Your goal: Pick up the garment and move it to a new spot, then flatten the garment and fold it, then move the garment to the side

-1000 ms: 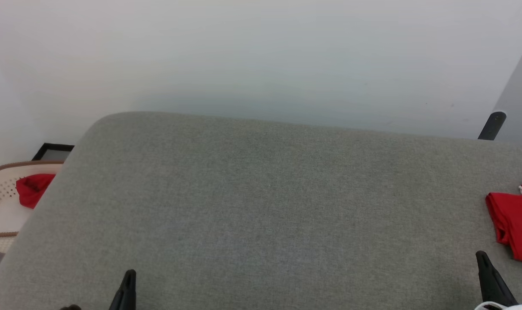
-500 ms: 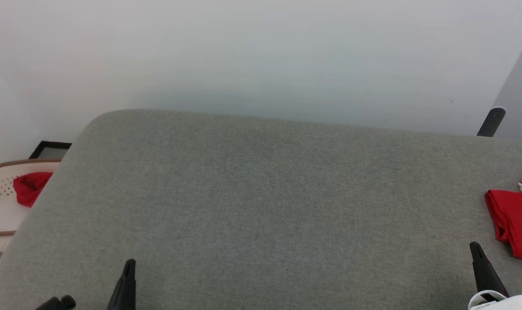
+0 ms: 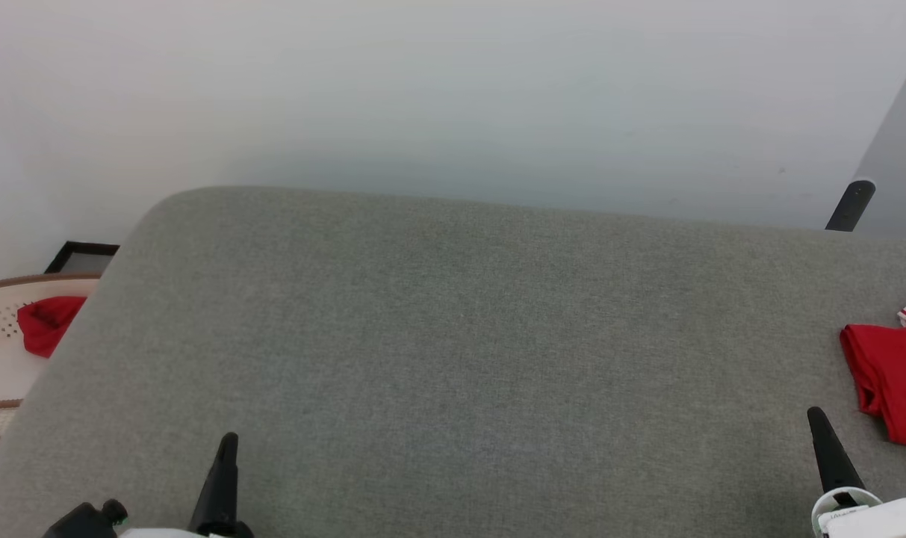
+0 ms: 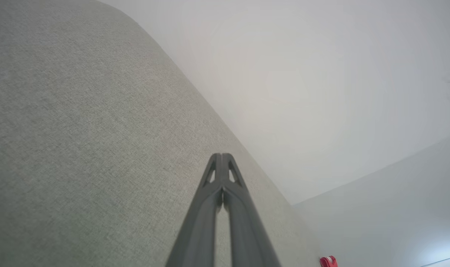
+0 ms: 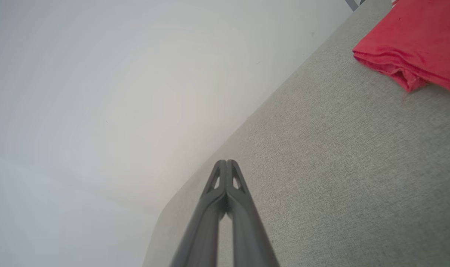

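Garment (image 3: 887, 377): lay folded at the surface's (image 3: 453, 336) right edge, both jaws shut and empty over its near edge; risk was that a careless right-arm sweep would snag the fold or push it off that edge.

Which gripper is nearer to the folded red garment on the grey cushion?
Right. The right gripper is close beside the garment, on its left; the left gripper is far away, across the cushion.
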### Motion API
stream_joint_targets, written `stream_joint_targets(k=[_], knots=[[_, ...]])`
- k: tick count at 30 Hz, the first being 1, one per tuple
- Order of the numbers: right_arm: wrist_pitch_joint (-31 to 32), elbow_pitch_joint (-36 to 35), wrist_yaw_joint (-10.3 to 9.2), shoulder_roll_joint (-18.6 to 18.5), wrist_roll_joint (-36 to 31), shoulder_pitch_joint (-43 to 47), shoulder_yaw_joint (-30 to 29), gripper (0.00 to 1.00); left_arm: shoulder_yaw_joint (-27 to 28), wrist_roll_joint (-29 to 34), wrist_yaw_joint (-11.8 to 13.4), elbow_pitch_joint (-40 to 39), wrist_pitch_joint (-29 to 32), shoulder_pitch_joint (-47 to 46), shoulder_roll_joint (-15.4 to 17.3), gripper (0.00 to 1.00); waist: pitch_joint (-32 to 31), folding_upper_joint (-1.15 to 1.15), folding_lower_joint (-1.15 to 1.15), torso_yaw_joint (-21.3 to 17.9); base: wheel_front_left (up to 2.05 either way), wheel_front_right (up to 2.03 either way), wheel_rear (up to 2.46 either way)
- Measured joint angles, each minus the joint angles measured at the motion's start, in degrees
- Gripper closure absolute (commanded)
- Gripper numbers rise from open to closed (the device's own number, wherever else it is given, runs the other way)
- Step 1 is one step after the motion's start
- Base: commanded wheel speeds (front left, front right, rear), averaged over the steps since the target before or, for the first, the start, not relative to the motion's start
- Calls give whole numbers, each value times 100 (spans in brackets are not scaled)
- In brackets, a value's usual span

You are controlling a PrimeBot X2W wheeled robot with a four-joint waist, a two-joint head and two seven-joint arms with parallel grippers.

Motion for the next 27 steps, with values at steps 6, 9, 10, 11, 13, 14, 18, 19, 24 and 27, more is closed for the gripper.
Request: stream_joint_targets(k=[6, 9, 10, 11, 13, 14, 18, 19, 24, 27], knots=[[32, 71, 0, 21, 346, -52, 9, 100, 30, -368, 0, 63, 119, -98, -35, 100, 22, 0, 0, -15, 0, 0, 0], [57, 100, 0, 29, 503, -120, 13, 100, 43, -549, 0, 85, 163, -157, -52, 100, 33, 0, 0, -22, 0, 0, 0], [58, 105, 0, 33, 552, -130, 15, 100, 46, -603, 0, 94, 178, -168, -57, 100, 37, 0, 0, -25, 0, 0, 0], [71, 119, -1, 37, 606, -133, 15, 100, 49, -658, 0, 103, 194, -175, -64, 100, 41, 0, 0, -27, 0, 0, 0], [75, 143, -1, 47, 733, -157, 18, 100, 58, -775, 0, 120, 227, -204, -74, 100, 48, 0, 0, -32, 0, 0, 0], [78, 154, -1, 52, 784, -176, 20, 100, 65, -836, 0, 127, 245, -228, -79, 100, 52, 0, 0, -34, 0, 0, 0], [119, 188, -1, 63, 970, -236, 22, 100, 85, -1039, 0, 154, 294, -290, -110, 100, 67, 0, -1, -44, 0, 0, 0], [124, 194, -1, 67, 1032, -243, 24, 100, 91, -1092, 0, 164, 315, -301, -118, 100, 71, 0, 0, -46, 0, 0, 0], [133, 250, -1, 82, 1266, -279, 30, 100, 116, -1352, 0, 200, 393, -388, -148, 100, 89, 0, 0, -59, 0, 0, 0], [156, 275, -1, 91, 1432, -339, 32, 100, 133, -1511, 0, 232, 444, -410, -164, 100, 101, 0, 0, -66, 0, 0, 0]])
